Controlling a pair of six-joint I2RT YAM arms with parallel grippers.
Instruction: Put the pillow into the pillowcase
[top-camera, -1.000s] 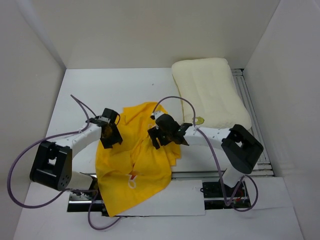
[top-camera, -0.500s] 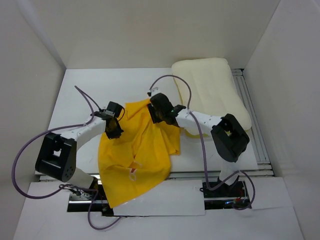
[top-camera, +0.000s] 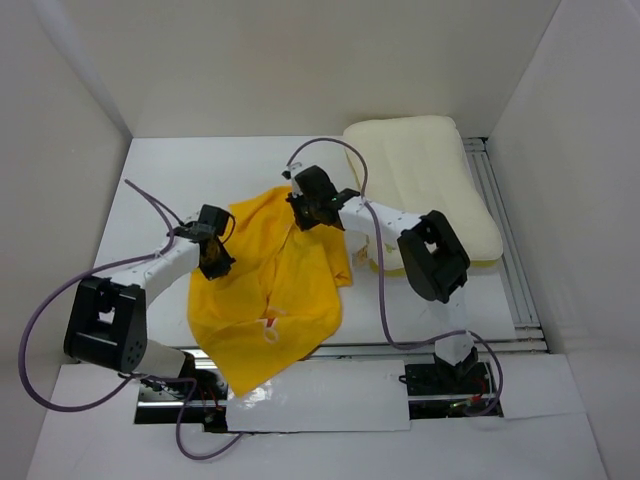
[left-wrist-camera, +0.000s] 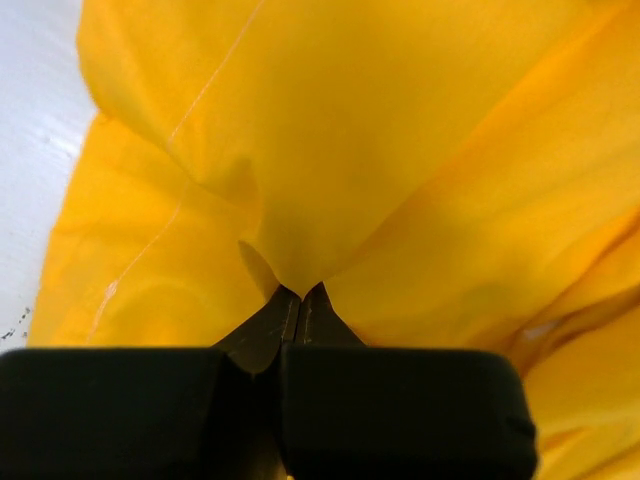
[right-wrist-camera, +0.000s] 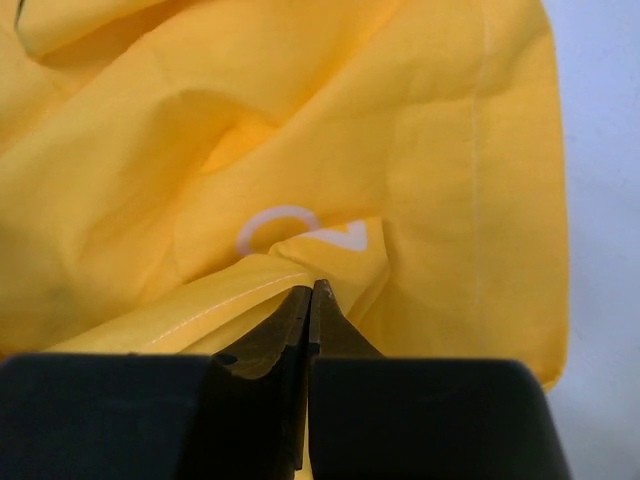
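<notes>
Your pillowcase (top-camera: 270, 290) is bright yellow, plain over most of its cloth. A white looped mark (right-wrist-camera: 300, 232) sits on it just past the black tips of the right hand (right-wrist-camera: 310, 292). Lower down you have a small print (top-camera: 268, 328) that seems red and white, too small to read from above. The left hand (left-wrist-camera: 300, 297) is black too. The pillow (top-camera: 425, 185) is cream-white, the cables (top-camera: 40, 330) purple, the worktop (top-camera: 170, 180) white.

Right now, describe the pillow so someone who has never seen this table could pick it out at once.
Start at the white table and look to its far right corner. The pillow lies there, a plump rectangular cushion. Unlike the crumpled bright yellow pillowcase beside it, it is cream-white and thick.
</notes>
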